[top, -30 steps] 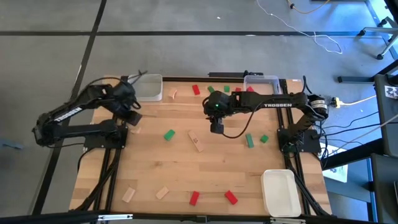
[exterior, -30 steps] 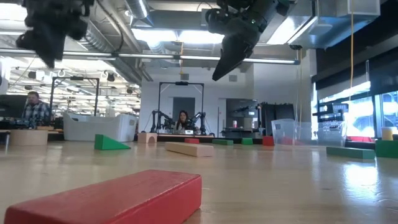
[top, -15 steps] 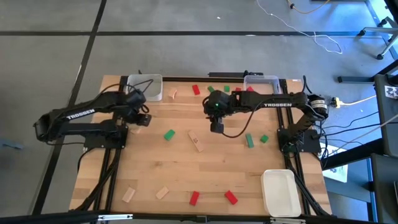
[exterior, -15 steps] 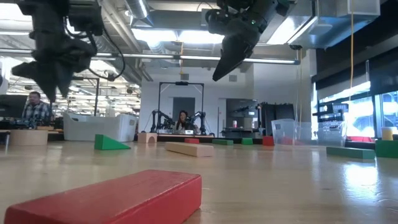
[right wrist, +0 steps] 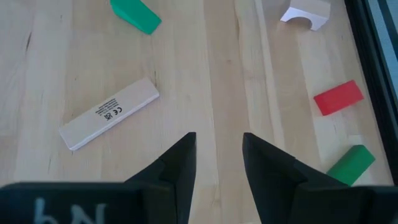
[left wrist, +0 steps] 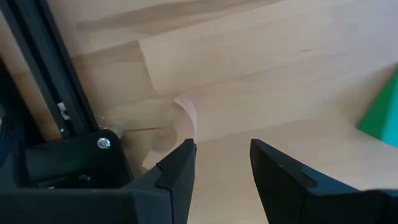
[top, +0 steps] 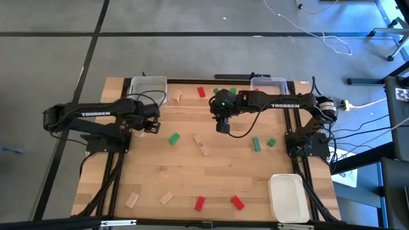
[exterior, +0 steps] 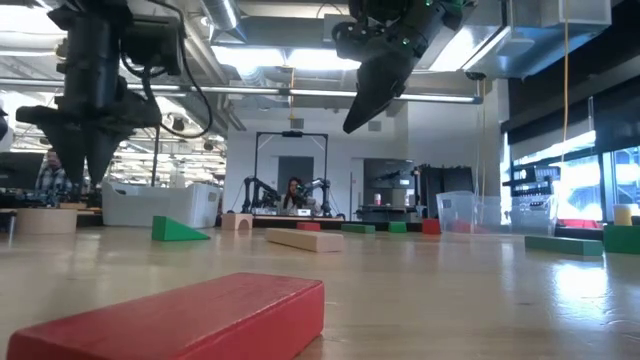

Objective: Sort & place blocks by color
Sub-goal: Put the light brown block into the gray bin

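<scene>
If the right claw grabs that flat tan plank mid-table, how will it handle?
The tan plank looks rigid, with straight edges and no sag. It is thin and lies flat, so it probably won't roll or tip, but a top-down pinch gets little edge. Its smooth faces may let it slide on the table if the right claw nudges it.

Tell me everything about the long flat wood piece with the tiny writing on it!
The long tan block is a thin, flat bar of pale wood with square ends. A small line of black print and marks sits on its top face. It lies flat on the wooden table, turned at a slant, near the middle. Nothing touches it; a green wedge lies apart from it.
</scene>
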Action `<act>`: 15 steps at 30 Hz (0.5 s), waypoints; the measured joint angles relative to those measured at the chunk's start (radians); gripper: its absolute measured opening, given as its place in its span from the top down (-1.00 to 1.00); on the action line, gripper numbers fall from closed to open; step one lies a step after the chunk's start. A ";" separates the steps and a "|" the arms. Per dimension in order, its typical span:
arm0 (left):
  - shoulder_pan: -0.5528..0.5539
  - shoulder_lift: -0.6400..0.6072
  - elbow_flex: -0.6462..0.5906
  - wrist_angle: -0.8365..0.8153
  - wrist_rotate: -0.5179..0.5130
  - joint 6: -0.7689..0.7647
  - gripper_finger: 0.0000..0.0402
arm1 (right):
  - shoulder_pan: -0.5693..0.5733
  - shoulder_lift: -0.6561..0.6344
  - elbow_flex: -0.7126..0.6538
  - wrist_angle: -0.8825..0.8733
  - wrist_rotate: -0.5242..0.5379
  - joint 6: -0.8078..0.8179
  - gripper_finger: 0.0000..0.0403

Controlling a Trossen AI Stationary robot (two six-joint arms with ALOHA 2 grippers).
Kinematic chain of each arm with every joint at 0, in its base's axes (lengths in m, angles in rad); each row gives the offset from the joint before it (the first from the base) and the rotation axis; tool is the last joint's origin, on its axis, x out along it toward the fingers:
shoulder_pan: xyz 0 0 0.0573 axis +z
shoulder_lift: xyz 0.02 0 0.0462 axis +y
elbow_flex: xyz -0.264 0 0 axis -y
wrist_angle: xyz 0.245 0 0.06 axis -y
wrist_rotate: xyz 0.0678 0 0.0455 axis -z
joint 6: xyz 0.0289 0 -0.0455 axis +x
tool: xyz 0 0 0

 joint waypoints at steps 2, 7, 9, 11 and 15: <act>-0.019 0.034 0.000 -0.019 -0.015 -0.021 0.27 | 0.000 0.000 0.000 0.000 0.000 0.000 0.35; -0.051 0.112 0.000 -0.046 -0.067 -0.034 0.27 | 0.000 0.000 0.000 0.000 0.000 0.001 0.35; -0.061 0.137 0.000 -0.044 -0.065 -0.036 0.27 | 0.000 0.000 0.000 0.000 0.000 0.000 0.35; -0.068 0.160 0.000 -0.043 -0.062 -0.036 0.27 | 0.000 0.000 0.000 0.000 0.000 0.000 0.35; -0.070 0.205 0.000 -0.043 -0.072 -0.038 0.27 | 0.000 0.000 0.000 0.000 -0.001 0.000 0.35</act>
